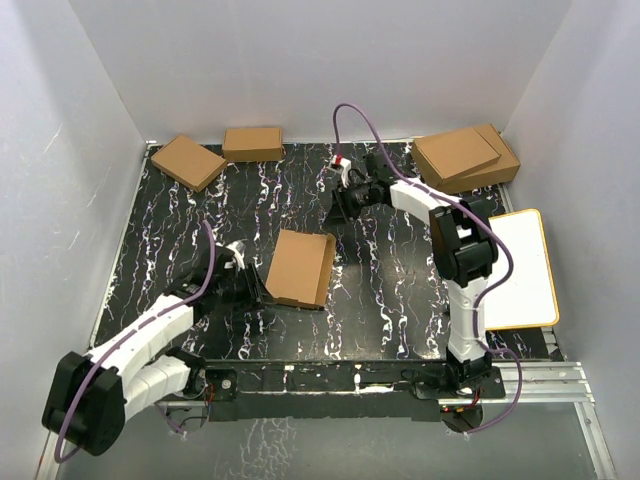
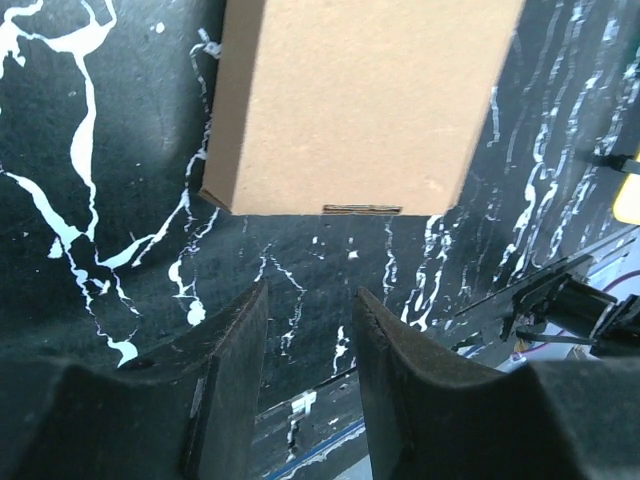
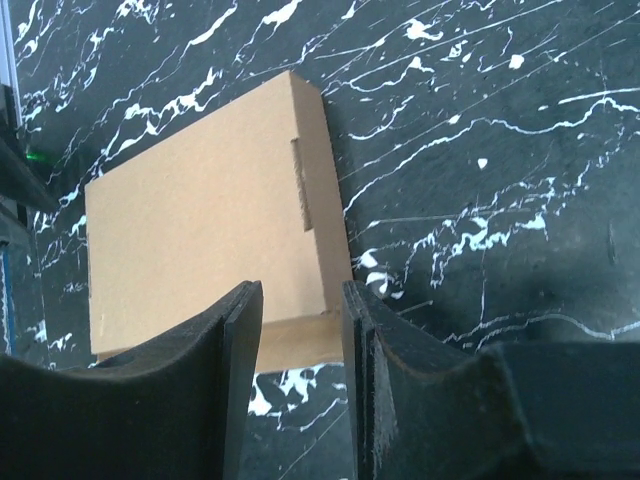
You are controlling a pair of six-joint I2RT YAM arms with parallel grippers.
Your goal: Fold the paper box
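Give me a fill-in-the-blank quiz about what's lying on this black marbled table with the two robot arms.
1. The plain brown cardboard paper box lies in the middle of the black white-veined table, folded ___.
2. The left tool and the right tool both have their fingers ___, gripping nothing.
3. The stack of two larger brown cardboard boxes sits in the table's far ___ corner.
Missing words: shut; open; right.
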